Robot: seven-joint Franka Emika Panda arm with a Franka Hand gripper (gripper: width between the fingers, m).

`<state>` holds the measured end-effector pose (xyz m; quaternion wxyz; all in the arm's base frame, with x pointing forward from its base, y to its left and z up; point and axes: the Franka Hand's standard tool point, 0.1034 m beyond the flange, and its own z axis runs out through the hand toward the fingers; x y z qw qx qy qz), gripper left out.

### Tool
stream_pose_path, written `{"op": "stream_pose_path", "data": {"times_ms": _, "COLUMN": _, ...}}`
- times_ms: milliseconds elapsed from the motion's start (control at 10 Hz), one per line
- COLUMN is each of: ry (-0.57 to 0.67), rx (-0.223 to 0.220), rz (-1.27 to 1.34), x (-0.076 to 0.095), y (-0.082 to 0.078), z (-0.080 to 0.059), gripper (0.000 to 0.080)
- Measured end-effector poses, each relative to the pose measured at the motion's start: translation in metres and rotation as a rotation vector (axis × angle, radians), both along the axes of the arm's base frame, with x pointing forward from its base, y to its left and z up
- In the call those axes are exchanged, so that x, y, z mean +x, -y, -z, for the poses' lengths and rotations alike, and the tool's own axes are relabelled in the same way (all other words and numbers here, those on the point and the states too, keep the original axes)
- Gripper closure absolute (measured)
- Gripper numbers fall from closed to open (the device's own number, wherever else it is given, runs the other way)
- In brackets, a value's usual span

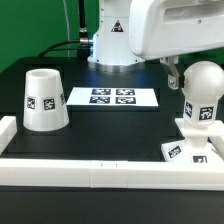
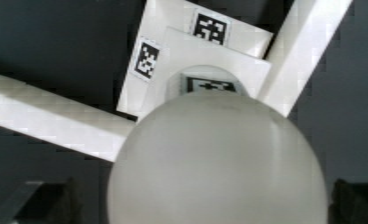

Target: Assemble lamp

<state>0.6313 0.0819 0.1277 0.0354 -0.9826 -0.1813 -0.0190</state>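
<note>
standing upright on the base (image 1: 185, 148) at the exterior view's right, the bulb (image 1: 204, 88) fills the wrist view beneath the end effector (image 2: 195, 198) (jaws spread wide) — shade (image 1: 43, 100) well apart on the desk (image 1: 110, 125).

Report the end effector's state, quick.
End effector: open, holding nothing; its fingers show wide apart on either side of the bulb.

1. My table (image 1: 120, 130) is black and flat.
2. The shade (image 1: 44, 100) stands upright on it at the exterior view's left.
3. The marker board (image 1: 111, 97) lies flat mid-table.
4. The base (image 1: 190, 150) rests at the exterior view's right, near the white front rail (image 1: 100, 172).
</note>
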Motion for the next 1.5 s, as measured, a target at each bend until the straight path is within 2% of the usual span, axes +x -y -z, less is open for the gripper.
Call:
{"op": "stream_pose_path", "data": {"times_ms": 400, "ry": 0.007, "rx": -0.009, "rz": -0.068, "x": 0.0019, "y": -0.002, "z": 0.0031, "gripper": 0.0118}}
{"op": "stream_pose_path", "data": {"times_ms": 500, "ry": 0.008, "rx": -0.009, "rz": -0.066, "x": 0.0019, "y": -0.0015, "z": 0.0033, "gripper": 0.0228}}
{"op": "stream_pose_path", "data": {"times_ms": 800, "ry": 0.003, "rx": -0.001, "rz": -0.01, "x": 0.0016, "y": -0.0022, "z": 0.0034, "gripper": 0.0225}}
{"op": "stream_pose_path", "data": {"times_ms": 1100, "ry": -0.001, "rx": 0.036, "rz": 0.347, "x": 0.0013, "y": 0.0017, "z": 0.0039, "gripper": 0.0225}}
{"op": "stream_pose_path", "data": {"times_ms": 1500, "ry": -0.037, "rx": 0.048, "rz": 0.778, "x": -0.0004, "y": 0.0024, "z": 0.0055, "gripper": 0.0223}}
